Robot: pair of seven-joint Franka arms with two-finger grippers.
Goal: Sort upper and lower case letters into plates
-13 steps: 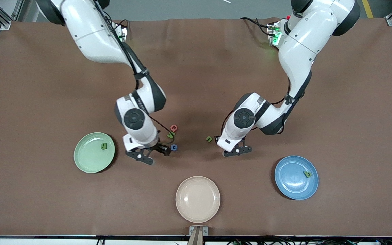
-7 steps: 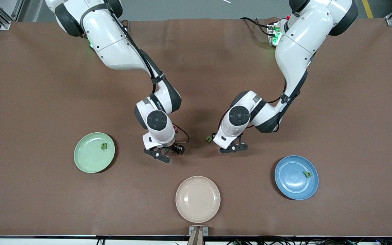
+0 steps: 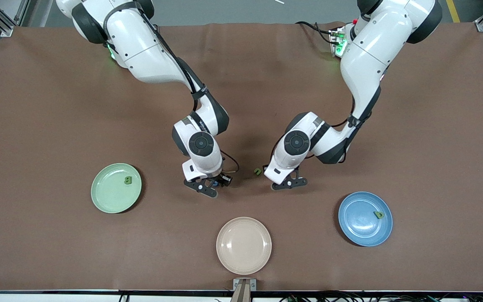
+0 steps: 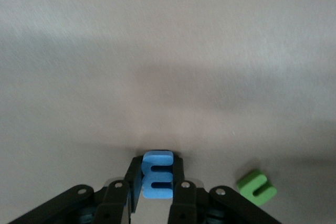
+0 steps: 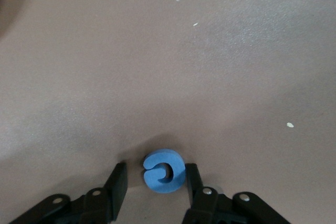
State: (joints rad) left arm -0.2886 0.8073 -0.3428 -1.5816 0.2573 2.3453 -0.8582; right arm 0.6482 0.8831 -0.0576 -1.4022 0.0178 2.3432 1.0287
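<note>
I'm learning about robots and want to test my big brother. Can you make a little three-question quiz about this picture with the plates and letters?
1. True or false: the left gripper is shut on the blue letter E.
2. Which plate has no letter on it? A) green plate B) blue plate C) beige plate
3. What colour is the round letter on the table between the right gripper's fingers?

Key: 1. True. 2. C. 3. Blue; the fingers stand on either side of it with small gaps.
</note>
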